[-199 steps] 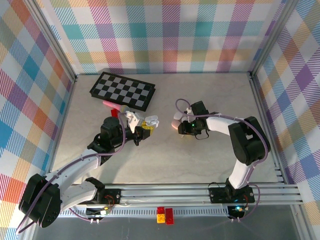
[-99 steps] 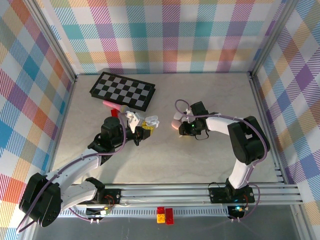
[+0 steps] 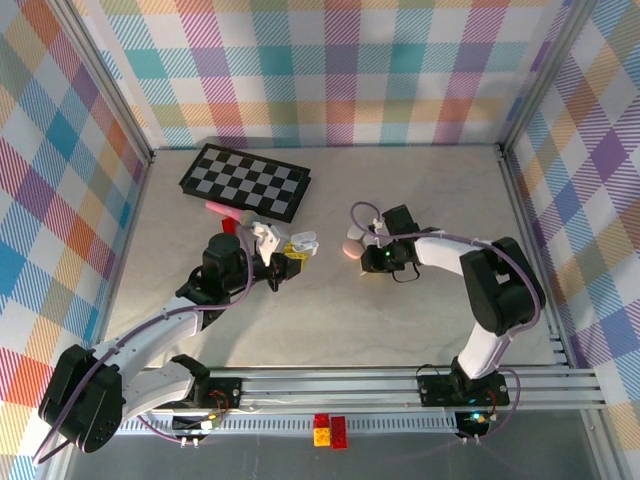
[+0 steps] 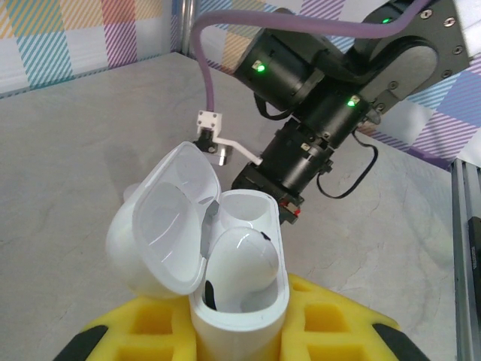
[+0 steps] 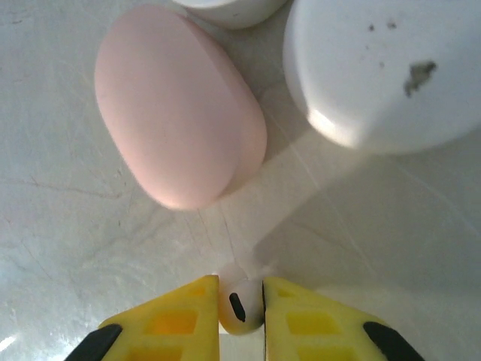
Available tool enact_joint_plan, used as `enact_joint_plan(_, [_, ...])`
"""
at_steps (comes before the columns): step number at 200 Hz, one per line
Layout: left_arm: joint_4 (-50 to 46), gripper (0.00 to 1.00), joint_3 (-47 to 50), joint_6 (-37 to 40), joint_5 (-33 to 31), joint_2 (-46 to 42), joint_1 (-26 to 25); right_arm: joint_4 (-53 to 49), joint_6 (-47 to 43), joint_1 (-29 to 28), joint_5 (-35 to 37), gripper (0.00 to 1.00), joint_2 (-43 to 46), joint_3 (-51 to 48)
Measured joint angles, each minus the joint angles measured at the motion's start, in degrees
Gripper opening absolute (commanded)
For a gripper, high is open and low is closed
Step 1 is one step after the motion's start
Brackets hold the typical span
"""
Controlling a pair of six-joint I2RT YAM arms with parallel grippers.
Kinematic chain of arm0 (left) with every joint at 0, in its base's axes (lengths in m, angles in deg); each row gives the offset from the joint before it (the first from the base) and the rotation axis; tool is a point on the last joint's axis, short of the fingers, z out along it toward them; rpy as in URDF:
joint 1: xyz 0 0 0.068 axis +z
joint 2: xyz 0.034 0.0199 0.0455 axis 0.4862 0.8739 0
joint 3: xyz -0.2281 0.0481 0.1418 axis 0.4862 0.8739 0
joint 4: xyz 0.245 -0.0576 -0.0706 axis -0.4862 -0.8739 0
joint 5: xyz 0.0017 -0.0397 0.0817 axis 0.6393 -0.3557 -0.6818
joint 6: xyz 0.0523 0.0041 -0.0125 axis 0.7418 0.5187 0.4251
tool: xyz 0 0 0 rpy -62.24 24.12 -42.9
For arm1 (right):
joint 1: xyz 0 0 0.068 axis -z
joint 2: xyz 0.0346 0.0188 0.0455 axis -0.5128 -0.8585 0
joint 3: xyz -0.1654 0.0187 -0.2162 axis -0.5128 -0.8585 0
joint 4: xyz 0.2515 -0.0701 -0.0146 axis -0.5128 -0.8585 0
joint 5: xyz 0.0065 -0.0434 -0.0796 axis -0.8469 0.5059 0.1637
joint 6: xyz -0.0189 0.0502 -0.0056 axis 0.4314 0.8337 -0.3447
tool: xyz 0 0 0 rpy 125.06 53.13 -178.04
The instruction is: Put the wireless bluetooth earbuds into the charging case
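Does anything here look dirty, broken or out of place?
Small things only. The white case beside the pink case has dark specks and a scuff on its shell. Two toy bricks, red and yellow, sit off the table, near the mounting rail.

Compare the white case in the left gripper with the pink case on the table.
The white case is open, lid tipped back; the pink case is shut. The white case stands clamped in the left gripper's fingers; the pink case lies on the table. The white case shows an earbud seated; the pink case's inside is hidden. Both are smooth, rounded pebbles.
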State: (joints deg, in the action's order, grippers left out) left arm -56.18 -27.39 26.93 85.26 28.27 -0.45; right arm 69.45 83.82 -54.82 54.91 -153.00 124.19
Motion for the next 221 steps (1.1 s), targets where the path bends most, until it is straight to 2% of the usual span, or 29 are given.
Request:
enact_joint_plan(49, [-2.6,0.02,-0.9,1.7,0.2,0.7,0.0,-0.3,-2.6,-0.9,4.4,0.16,11.8,-1.9])
enact_joint_plan(109, [-6.6,0.02,-3.8,4.4,2.1,2.5,0.0,-4.5,-9.4,-7.3,11.1,0.15,26.5,-0.2])
enact_joint_plan(154, [-7.4,0.02,-4.5,5.0,3.7,3.5,0.0,-6.7,-16.1,-14.8,14.9,0.15,30.0,6.2])
enact_joint_plan(221, [-7.4,0.02,-4.9,5.0,5.6,4.2,0.0,-7.5,-22.9,-23.7,16.5,0.16,28.1,13.2])
